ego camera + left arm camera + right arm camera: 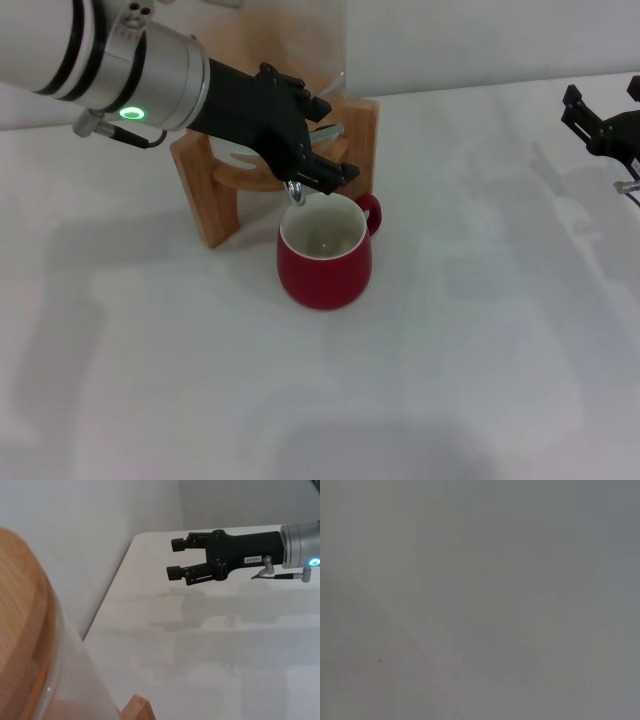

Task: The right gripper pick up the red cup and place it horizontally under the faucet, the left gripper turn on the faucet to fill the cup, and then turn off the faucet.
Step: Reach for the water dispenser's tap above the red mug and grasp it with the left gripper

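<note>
**Ann:** Left gripper (325, 172) is reaching in over the wooden stand (205, 210), its black fingers sitting right at the faucet (318, 135). Whether they are pinching the lever or only resting against it, I cannot tell.

**Ben:** And the red cup (325, 250) is standing upright on the white table (450, 360), just under the spout, handle pointing away toward the stand's right post.

**Ann:** Right gripper (186, 559) is parked well off to the side, fingers spread and carrying nothing.

**Ben:** The risk, I'd say, is the lever. Push too hard and the whole stand may be sliding or rocking, with the glass dispenser (300, 45) sitting on top.

**Ann:** Agreed, and the spout is hanging near the cup's back rim, so a stream could be splashing over the edge.

**Ben:** The gripper's knuckles are also crowding the stand's post, leaving little swing room.
</note>
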You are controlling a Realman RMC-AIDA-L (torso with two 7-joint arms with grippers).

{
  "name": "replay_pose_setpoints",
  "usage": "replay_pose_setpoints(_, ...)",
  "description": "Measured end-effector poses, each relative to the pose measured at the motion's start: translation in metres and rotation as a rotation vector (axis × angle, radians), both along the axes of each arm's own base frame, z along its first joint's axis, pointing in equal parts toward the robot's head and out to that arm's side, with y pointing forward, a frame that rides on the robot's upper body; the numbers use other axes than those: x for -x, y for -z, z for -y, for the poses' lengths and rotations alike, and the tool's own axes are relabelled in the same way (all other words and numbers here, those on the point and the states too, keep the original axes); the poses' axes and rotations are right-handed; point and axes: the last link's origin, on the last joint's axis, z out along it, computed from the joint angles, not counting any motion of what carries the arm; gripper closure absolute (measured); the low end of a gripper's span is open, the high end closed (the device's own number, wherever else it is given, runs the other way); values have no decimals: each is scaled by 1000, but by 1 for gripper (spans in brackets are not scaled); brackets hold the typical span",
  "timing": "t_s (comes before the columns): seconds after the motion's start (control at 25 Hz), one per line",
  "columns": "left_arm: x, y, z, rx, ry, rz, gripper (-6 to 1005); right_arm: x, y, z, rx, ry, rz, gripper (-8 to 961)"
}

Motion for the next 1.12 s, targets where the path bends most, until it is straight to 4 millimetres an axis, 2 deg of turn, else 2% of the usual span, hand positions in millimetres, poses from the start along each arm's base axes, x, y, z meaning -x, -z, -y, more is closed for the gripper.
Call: replay_pose_setpoints(1.12, -2, 5, 3, 17, 32, -20, 169, -1, 0, 3, -4, -5, -3, 79)
